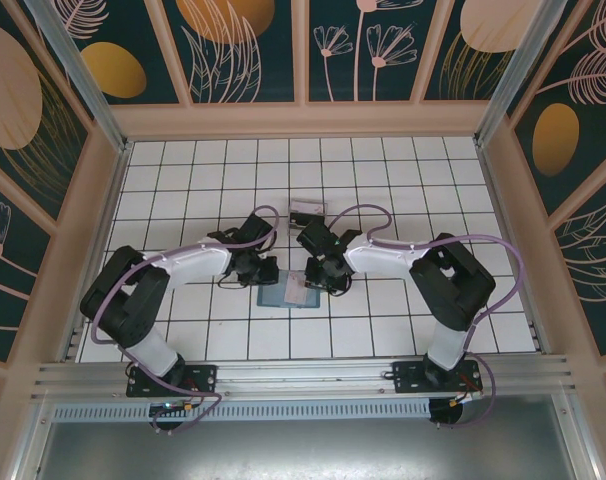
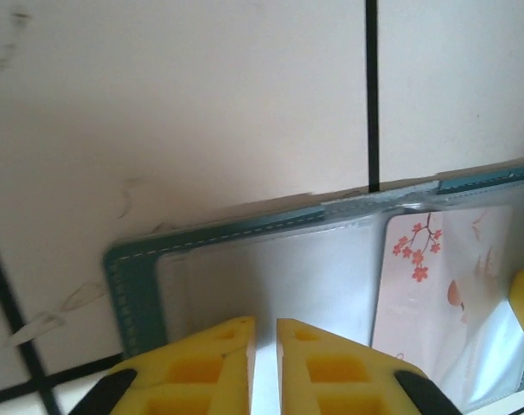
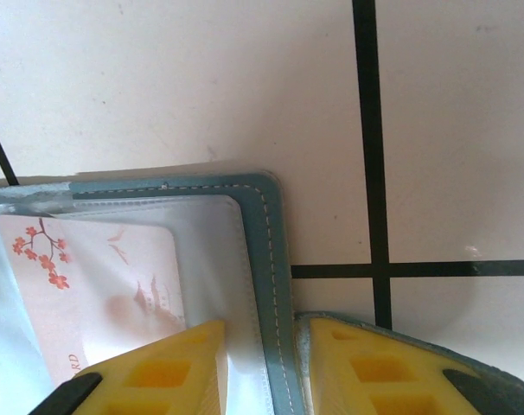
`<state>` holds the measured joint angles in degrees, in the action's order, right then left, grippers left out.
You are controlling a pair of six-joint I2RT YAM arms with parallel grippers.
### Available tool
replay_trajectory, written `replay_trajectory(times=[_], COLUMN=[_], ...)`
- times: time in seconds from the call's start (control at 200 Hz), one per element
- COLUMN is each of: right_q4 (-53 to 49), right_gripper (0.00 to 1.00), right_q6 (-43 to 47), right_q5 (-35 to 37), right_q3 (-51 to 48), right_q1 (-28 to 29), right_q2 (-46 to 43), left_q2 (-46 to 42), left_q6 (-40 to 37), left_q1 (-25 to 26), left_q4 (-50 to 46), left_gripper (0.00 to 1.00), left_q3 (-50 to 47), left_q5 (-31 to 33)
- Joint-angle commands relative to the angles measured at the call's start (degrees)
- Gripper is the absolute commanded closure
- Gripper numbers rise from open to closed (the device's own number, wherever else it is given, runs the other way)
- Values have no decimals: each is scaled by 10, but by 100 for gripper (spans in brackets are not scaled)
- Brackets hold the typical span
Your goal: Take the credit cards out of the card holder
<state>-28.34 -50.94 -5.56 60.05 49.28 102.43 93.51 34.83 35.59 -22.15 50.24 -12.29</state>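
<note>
The card holder (image 1: pixel 275 296) lies open on the tiled worktop (image 1: pixel 383 180) between both arms, with a blossom-printed credit card (image 3: pixel 98 285) in its right pocket. The right end effector (image 3: pixel 260 335) pinches the holder's right border. The left end effector (image 2: pixel 265 335), jaws nearly shut and empty, sits over the left pocket. The holder is best pinned flat while the card slides out. The overhead view adds a clear box (image 1: pixel 306 210) beyond, and the wrist views reveal the card's print.

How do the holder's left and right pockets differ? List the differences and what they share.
The left pocket looks empty, plain grey through its clear film; the right pocket holds a pale card printed with red blossoms. The left gripper sits over the left pocket, while the right gripper straddles the right pocket's outer edge. Both are clear sleeves inside the teal stitched border of the holder.
</note>
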Motion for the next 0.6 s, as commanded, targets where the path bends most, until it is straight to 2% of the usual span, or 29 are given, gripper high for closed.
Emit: replay_trajectory(times=[0.0, 0.175, 0.596], right_q4=[12, 12, 10], right_gripper=[71, 71, 71], right_q6=[8, 7, 5], right_q5=[18, 18, 17], right_q3=[-36, -33, -31], right_q1=[1, 3, 6], right_q2=[62, 60, 57], left_q2=[-28, -7, 62], left_q6=[22, 44, 24], left_q1=[-4, -4, -4], left_q4=[-15, 48, 75], left_gripper=[82, 80, 76], left_q3=[14, 20, 34], left_q5=[-10, -91, -142])
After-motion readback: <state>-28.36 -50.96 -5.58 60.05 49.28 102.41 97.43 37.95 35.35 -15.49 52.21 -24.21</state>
